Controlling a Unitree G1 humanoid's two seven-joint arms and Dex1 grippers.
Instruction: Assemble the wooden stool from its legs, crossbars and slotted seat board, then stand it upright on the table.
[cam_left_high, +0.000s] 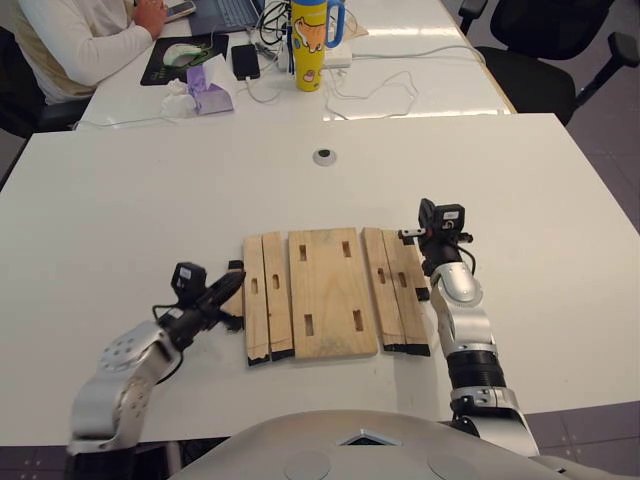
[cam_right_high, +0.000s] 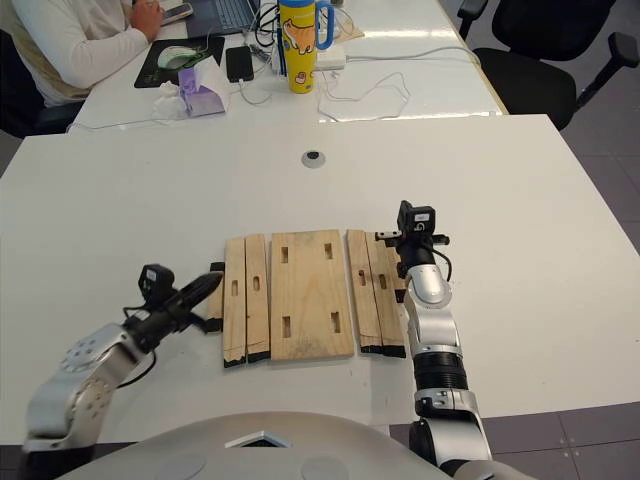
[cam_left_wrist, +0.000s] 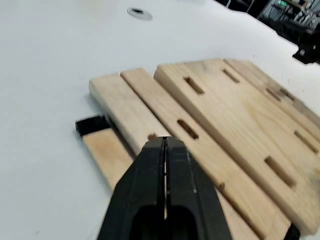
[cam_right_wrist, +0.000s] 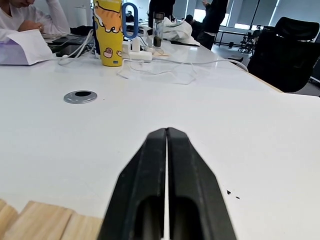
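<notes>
We found the stool in pieces, all lying flat on the white table in front of the robot. The slotted seat board lay in the middle with its four slots facing up. Touching its left edge was the left pair of slotted planks, side by side and dark at their near ends. The right pair of slotted planks lay just beside its right edge in the same way. A thinner wooden strip with a black end cap lay on the table against the outer side of the left pair. The left gripper was low over that strip and the outermost left plank. Its two black fingers were pressed together with nothing between them, and we could not tell whether they touched the wood. The right gripper was at the far end of the right pair, pointing away from the robot across the bare table. Its fingers were likewise closed on nothing. Farther out we saw a round grey grommet set in the tabletop. On the next desk stood a yellow cup and a purple tissue box, well apart from the stool parts.
</notes>
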